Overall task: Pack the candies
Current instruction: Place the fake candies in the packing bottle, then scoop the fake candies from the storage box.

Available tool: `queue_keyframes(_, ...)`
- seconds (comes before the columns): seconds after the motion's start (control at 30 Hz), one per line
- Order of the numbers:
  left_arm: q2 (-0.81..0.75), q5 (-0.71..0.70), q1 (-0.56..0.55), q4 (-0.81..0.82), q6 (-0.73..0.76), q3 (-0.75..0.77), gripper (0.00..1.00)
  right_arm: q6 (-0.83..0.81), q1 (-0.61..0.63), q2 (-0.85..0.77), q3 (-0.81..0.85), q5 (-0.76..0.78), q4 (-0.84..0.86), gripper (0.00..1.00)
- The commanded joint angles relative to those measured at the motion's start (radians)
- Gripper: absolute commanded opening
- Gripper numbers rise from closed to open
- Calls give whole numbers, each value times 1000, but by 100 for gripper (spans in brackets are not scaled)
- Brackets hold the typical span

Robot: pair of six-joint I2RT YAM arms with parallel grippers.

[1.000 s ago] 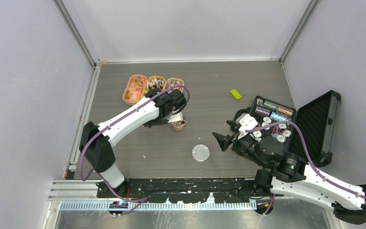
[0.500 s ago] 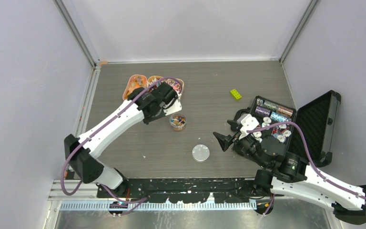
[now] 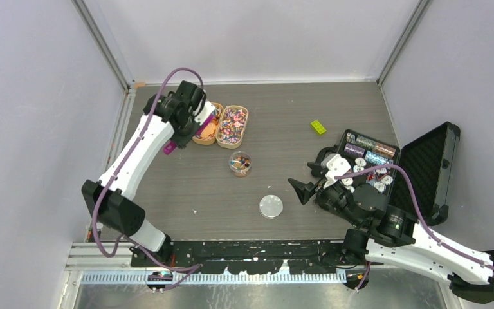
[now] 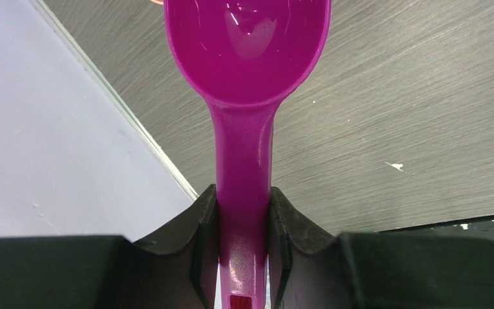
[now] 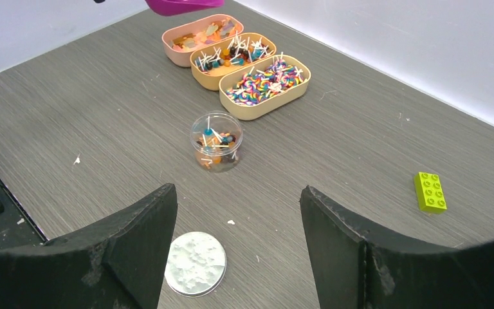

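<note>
Down at the near edge, the right tool [image 5: 237, 199] hangs over the grey wood-grain table [image 5: 360, 141] with its black fingers spread wide and nothing between them. Just below its left finger lies a round white lid [image 5: 195, 262], flat on the table. Beyond the lid stands a small clear plastic cup [image 5: 216, 149], upright and uncovered, with a mixed handful of candies [image 5: 215, 143] inside, white sticks poking up. Off to the right, well apart from the cup, sits a lime-green toy brick [image 5: 429, 192], and behind the right arm is an open black case [image 3: 424, 167] holding round chips. Farther back, three oblong trays sit side by side, touching: the nearest tan tray [image 5: 265, 96] is full of pink, blue and white sweets, the middle tan tray [image 5: 231, 67] carries a darker mix, and the far pink tray [image 5: 196, 48] holds orange ones. Above that far tray, the left tool [image 4: 243, 219] is clamped tight on the handle of a glossy magenta plastic scoop [image 4: 244, 45], whose bowl looks empty.
</note>
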Motion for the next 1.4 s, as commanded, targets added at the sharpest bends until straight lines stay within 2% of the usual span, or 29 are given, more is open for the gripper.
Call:
queue_keyframes(0.0, 100, 38, 22, -84, -57, 99, 0, 3, 8, -12, 23, 13, 24, 74)
queue_keyframes(0.23, 307, 16, 39, -229, -106, 286, 0, 3, 7, -25, 19, 21, 7, 75)
queue_keyframes(0.43, 429, 26, 56, -279, -117, 392, 0, -17, 8, -46, 15, 43, -10, 74)
queue_keyframes(0.97, 612, 17, 110, -317, -73, 465, 0, -39, 7, -48, 31, 49, -21, 75)
queue_keyframes(1.37, 753, 9, 122, -320, -43, 588, 0, -49, 7, -37, 24, 66, -14, 75)
